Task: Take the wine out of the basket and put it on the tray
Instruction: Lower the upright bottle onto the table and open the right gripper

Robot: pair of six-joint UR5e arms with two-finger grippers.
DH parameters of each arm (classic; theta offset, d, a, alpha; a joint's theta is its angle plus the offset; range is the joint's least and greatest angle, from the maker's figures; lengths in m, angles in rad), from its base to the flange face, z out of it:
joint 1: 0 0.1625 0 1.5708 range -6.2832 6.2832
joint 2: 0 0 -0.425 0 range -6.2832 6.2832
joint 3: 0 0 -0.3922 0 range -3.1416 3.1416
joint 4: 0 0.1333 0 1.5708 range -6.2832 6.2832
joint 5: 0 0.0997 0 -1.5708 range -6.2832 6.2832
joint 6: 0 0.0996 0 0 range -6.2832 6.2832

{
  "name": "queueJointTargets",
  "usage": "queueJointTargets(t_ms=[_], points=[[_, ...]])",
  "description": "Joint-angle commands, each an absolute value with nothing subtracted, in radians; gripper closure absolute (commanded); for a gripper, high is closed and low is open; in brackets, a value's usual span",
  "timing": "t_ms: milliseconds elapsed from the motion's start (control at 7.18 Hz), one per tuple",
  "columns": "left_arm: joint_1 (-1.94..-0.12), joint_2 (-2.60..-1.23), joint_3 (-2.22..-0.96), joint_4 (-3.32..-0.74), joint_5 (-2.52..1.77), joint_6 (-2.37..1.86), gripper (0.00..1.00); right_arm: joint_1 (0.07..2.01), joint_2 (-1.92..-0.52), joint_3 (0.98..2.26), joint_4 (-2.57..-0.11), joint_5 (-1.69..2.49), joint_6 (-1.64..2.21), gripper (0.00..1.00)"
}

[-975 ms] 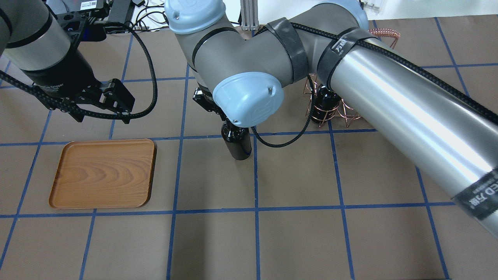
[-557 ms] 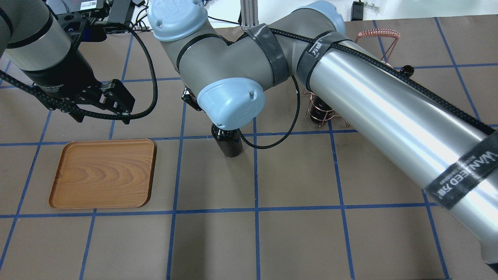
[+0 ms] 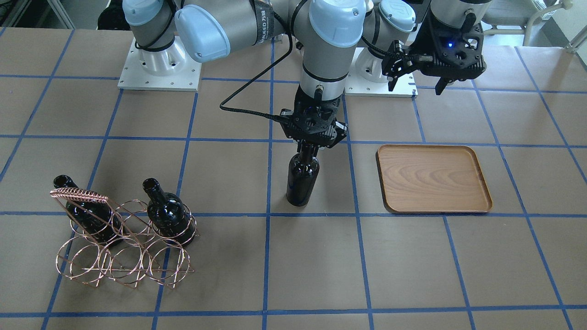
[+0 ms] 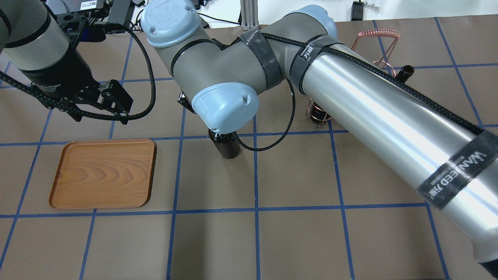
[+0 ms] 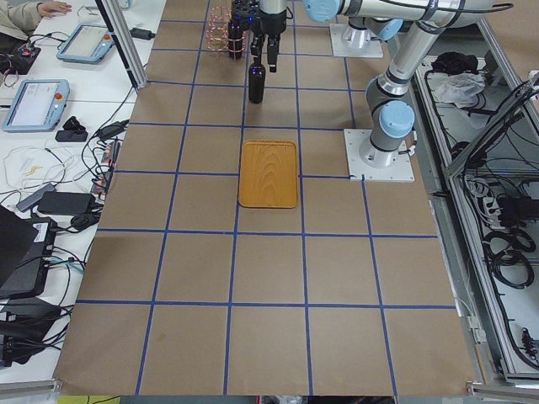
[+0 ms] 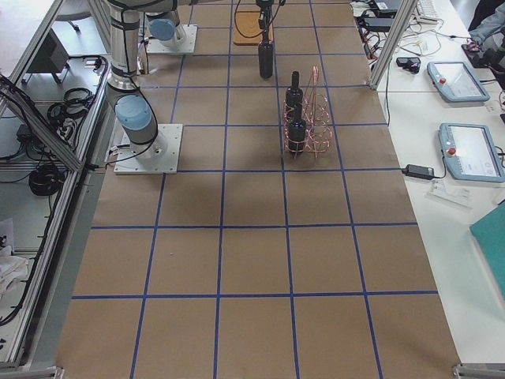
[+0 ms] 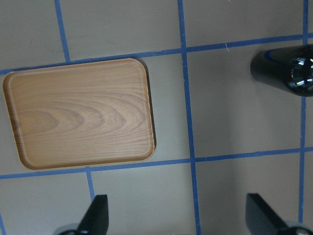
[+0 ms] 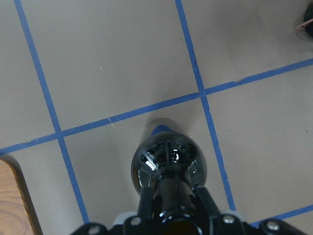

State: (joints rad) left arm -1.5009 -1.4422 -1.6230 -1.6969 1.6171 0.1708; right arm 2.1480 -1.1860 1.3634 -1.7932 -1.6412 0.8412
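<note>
Robotics lab: blue-taped grid table (image 5: pixel 269 278), 2 teach pendants (image 6: pixel 471 150), cable-strewn side bench (image 5: pixel 76 168).

Glossy black wine (image 3: pixel 302 178), copper basket (image 3: pixel 120 238), wood-grain tray (image 3: pixel 433 178)

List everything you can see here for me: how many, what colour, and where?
Bottle: one, glossy black, upright between the rack and the tray, gripped by its neck.
Bottles in the rack: two, black, in the row nearer the robot.
Wire rack: one, copper, on the robot's right side of the table.
Tray: one, brown wood-grain, empty, on the robot's left side.
Table: one, brown with a blue tape grid.
Handheld screens: two, grey-blue, on the side bench.
Right claw: one, black, shut on the bottle's neck.
Left claw: one, black, open, hanging above the table on the robot's side of the tray.
</note>
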Motion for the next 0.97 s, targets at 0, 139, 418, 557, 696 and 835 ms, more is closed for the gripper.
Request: queueJointTargets(t_ms=[0, 139, 418, 557, 696, 835], points=[[-1.458, -1.448, -1.623, -1.697, 1.615, 0.259, 0.00, 2.160, -1.187, 1.370, -1.789, -1.644, 0.839, 0.19], [-1.433, -1.453, -1.624, -1.697, 1.617, 0.314, 0.00, 2.160, -1.192, 1.370, -1.787, -1.646, 0.838, 0.12], [-1.419, -1.457, -1.624, -1.697, 1.606, 0.325, 0.00, 2.132, -1.221, 1.367, -1.784, -1.646, 0.769, 0.05], [-1.420, -1.457, -1.628, -1.697, 1.603, 0.325, 0.00, 2.097, -1.245, 1.371, -1.776, -1.643, 0.732, 0.01], [-1.420, -1.460, -1.634, -1.691, 1.601, 0.327, 0.00, 2.050, -1.277, 1.371, -1.740, -1.640, 0.680, 0.00], [-1.420, -1.466, -1.637, -1.690, 1.605, 0.327, 0.00, 2.004, -1.320, 1.374, -1.665, -1.638, 0.596, 0.00]])
